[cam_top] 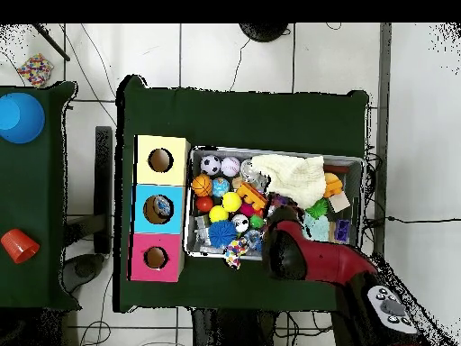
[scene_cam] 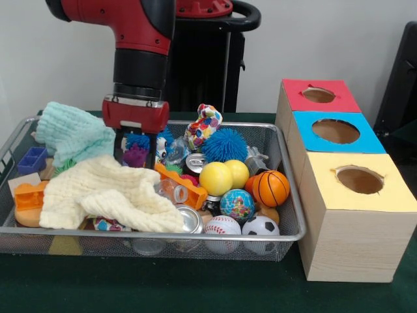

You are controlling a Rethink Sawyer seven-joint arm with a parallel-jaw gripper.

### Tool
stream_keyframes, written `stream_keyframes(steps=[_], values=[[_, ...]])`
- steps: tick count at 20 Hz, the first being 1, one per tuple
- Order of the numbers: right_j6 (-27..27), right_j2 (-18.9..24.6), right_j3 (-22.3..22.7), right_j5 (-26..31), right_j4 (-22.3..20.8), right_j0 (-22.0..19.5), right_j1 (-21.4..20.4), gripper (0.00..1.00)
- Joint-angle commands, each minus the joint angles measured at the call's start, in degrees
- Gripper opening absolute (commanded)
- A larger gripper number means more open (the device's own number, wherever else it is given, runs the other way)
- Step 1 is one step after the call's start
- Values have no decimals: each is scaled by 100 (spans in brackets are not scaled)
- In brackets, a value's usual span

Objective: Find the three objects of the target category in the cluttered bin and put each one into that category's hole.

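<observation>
Gripper (scene_cam: 135, 153) is down inside the wire bin (scene_cam: 290, 195), reaching into the clutter; can't tell whether it grips anything.

It sits just behind the cream cloth (scene_cam: 107, 192), beside the mint cloth (scene_cam: 71, 134), over a purple spiky toy (scene_cam: 135, 156). Target category isn't named. The balls are bunched at the bin's box end: yellow ball (scene_cam: 215, 178), basketball (scene_cam: 270, 188), globe ball (scene_cam: 237, 204), baseball (scene_cam: 222, 225), soccer ball (scene_cam: 260, 226), blue spiky ball (scene_cam: 224, 144). The overhead view shows something inside the blue box (cam_top: 158, 208) hole, unclear what; the yellow box (scene_cam: 355, 215) and red box (scene_cam: 319, 96) holes look empty. Judging by this, sorting has barely begun.
</observation>
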Motion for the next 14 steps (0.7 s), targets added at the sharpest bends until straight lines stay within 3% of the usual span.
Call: stream_keyframes(steps=[1, 10, 14], values=[[303, 363, -895, -482, -454, -110, 189, 100], [376, -204, -963, -731, -364, 318, 75, 100], [390, -248, -995, -680, -354, 383, 57, 100]])
